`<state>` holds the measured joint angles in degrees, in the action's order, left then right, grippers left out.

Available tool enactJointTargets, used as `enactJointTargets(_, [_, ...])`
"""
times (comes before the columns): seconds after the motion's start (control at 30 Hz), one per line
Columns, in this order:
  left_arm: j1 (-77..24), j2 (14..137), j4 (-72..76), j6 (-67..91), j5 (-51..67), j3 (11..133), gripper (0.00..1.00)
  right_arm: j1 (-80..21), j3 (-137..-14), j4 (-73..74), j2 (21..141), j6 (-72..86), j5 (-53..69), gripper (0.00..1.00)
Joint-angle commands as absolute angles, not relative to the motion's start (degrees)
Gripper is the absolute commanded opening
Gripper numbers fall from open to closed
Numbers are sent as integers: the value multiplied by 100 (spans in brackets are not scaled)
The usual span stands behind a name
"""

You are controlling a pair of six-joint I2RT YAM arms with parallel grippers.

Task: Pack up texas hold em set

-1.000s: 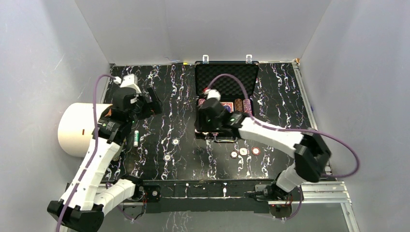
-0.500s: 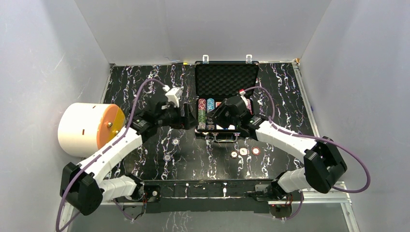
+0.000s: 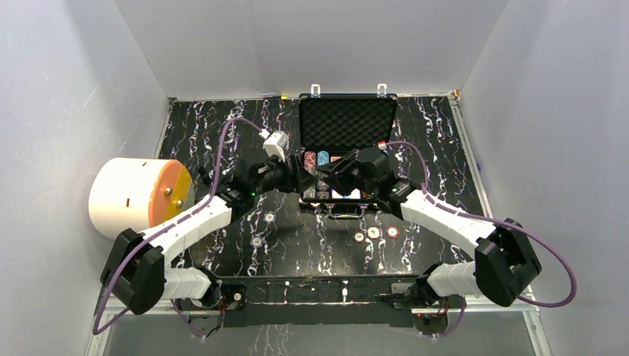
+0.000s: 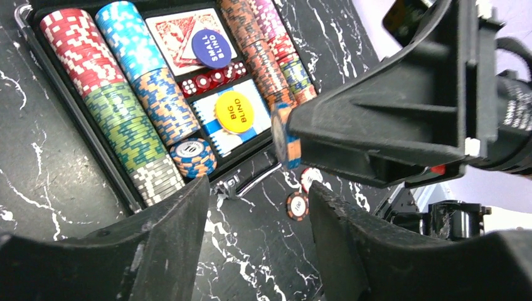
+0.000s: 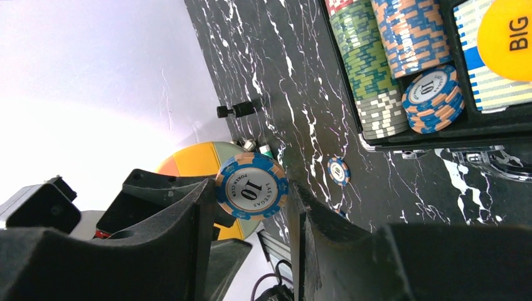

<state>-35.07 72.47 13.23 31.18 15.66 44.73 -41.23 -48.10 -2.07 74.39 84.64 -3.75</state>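
Both arms had closed in on the front of the open briefcase. The left gripper hovered there, jaws parted and empty. The right gripper pinched a 10 chip by its rim. The chip looked light, rigid and slick, so its flat faces would likely grip better.

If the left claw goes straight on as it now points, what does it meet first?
Probably the blue-and-orange chip that the right claw holds ahead of the left claw; depth is unclear, so it might pass below.

From above we lose the near half of the briefcase under the left tool and right tool, and the right wrist view crops the yellow button.
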Motion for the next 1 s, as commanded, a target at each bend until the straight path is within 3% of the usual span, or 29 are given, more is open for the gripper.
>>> enactJointTargets(0.0, [-3542,7276,1764,3268,1515,4627,60,-4084,-4775,-631,7353,8666,-148,41])
enactJointTargets(0.13, [-3551,7375,1895,3442,1596,4638,59,-4080,-4773,-714,7421,8683,-23,40])
enactJointTargets(0.4, [-3551,7562,1943,3776,1390,4824,35,-4075,-4793,-782,7578,8726,68,40])
enactJointTargets(0.57, [-3554,7653,1932,3800,1350,4874,34,-4083,-4790,-854,7717,8771,174,38])
enactJointTargets(0.67, [-3559,7658,1857,3744,1209,4880,27,-4078,-4791,-895,7775,8759,248,39])
enactJointTargets(0.73, [-3559,7639,1861,3634,1172,4872,17,-4078,-4790,-878,7787,8695,230,44])
enactJointTargets(0.83, [-3558,7659,1784,3333,1206,4943,0,-4048,-4791,-876,7758,8400,155,67])
enactJointTargets(0.97, [-3551,7705,1363,2483,1385,5182,0,-3802,-4948,-800,7596,7359,86,82])
